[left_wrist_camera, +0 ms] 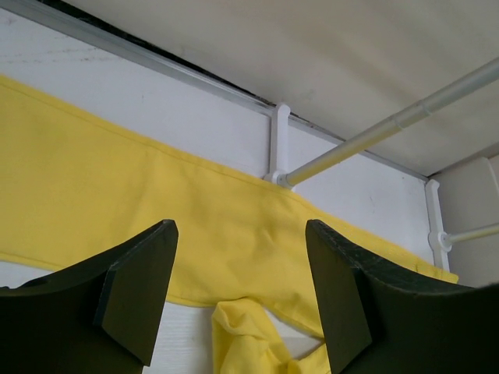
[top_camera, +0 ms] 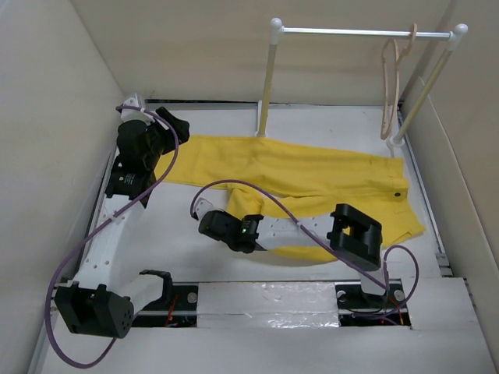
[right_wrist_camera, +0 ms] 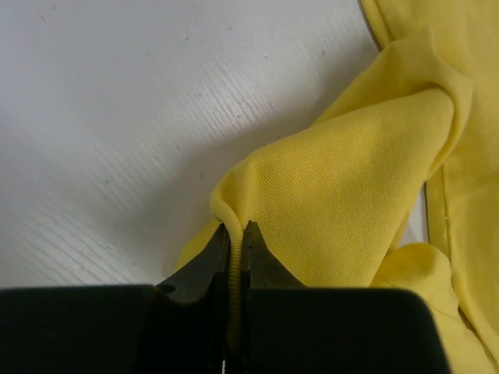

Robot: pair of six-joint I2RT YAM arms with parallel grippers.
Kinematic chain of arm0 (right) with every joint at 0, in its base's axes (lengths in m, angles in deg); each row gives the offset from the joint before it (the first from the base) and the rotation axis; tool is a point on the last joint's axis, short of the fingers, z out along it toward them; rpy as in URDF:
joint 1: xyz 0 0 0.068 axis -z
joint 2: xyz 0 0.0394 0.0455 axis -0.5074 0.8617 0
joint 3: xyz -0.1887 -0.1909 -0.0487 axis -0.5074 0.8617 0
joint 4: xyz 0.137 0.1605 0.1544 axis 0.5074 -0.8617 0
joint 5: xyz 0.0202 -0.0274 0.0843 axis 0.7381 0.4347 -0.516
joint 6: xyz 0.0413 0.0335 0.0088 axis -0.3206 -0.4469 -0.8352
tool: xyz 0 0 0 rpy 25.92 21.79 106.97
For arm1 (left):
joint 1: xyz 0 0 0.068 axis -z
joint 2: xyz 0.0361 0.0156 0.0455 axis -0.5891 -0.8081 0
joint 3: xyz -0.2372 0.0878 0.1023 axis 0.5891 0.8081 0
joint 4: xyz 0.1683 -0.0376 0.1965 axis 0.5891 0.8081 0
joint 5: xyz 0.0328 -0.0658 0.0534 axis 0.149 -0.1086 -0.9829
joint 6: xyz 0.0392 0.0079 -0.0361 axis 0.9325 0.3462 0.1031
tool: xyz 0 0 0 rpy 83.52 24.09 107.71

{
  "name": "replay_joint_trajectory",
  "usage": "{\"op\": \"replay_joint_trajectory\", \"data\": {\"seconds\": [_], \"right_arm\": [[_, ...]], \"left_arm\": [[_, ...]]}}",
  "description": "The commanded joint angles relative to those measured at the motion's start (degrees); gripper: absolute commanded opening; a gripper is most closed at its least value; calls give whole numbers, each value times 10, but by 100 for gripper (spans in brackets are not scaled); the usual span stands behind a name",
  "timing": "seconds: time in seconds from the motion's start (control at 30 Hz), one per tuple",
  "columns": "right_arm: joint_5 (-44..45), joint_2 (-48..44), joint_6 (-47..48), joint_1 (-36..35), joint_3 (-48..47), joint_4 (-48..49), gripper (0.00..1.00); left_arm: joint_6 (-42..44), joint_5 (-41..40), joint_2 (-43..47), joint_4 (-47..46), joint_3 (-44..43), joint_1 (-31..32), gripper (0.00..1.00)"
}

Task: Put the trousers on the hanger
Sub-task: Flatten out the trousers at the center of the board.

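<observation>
**Item: trousers-to-hanger, early stage**

**Progress.** Judged barely begun. The trousers [top_camera: 296, 175] lie spread across the surface [top_camera: 327, 125]. The hanger [top_camera: 392, 86] hangs by its hook at the right end of the rack [top_camera: 359, 32] bar, with no cloth on it. To do: gather the cloth, bring it to the hanger and drape it over.

**Right hand** [right_wrist_camera: 234, 234]. Pressed together, pinching a thin raised fold of yellow cloth at the near side of the garment. The cloth tents up from the pinch.

**Left hand** [left_wrist_camera: 242, 257]. Spread wide with nothing between the fingers. It is held over the leg end at the far left.

**Trousers.** Bright yellow, plain, with a fine twill-like weave visible in the right wrist view. They are soft and limp, creasing and bunching readily. The stitched hems are flat, and there is a dark button at the waist end on the right. They lie long and roughly flat, with one part crumpled under the right arm.

**Hanger.** Slim and pale cream, a triangular outline with a curved hook. It looks rigid and smooth.

**Rack.** White posts carrying a smooth metal bar.

**Surface.** White and matt, finely ribbed.
</observation>
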Motion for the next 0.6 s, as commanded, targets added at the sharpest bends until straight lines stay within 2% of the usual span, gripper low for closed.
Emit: {"op": "replay_joint_trajectory", "data": {"seconds": [0.0,0.1,0.13,0.17,0.27,0.3,0.33,0.37,0.4,0.43,0.47,0.57], "right_arm": [[37,-95,-41,-2,1,13,0],[-16,-201,-57,5,90,114,0],[-30,-285,-76,15,120,171,0],[-65,-330,-85,28,183,200,0],[-120,-504,-126,113,283,297,0],[-131,-543,-138,172,340,305,0],[-140,-580,-165,206,367,309,0],[-157,-644,-179,240,392,306,0],[-170,-670,-193,276,441,303,0],[-181,-692,-220,344,461,288,0],[-206,-709,-230,378,478,276,0],[-287,-687,-238,484,531,267,0]], "left_arm": [[13,16,-3,-34,12,0,63],[12,23,-23,-49,27,0,63],[12,22,-30,-52,33,0,63],[13,19,-45,-48,33,0,62],[15,44,-67,-47,32,0,56],[14,57,-70,-51,32,0,53],[14,74,-70,-66,35,0,39],[13,115,-71,-74,37,0,34],[11,132,-72,-82,39,0,31],[10,148,-72,-89,35,0,28],[10,170,-73,-90,32,0,28],[10,188,-69,-99,27,0,28]]}}
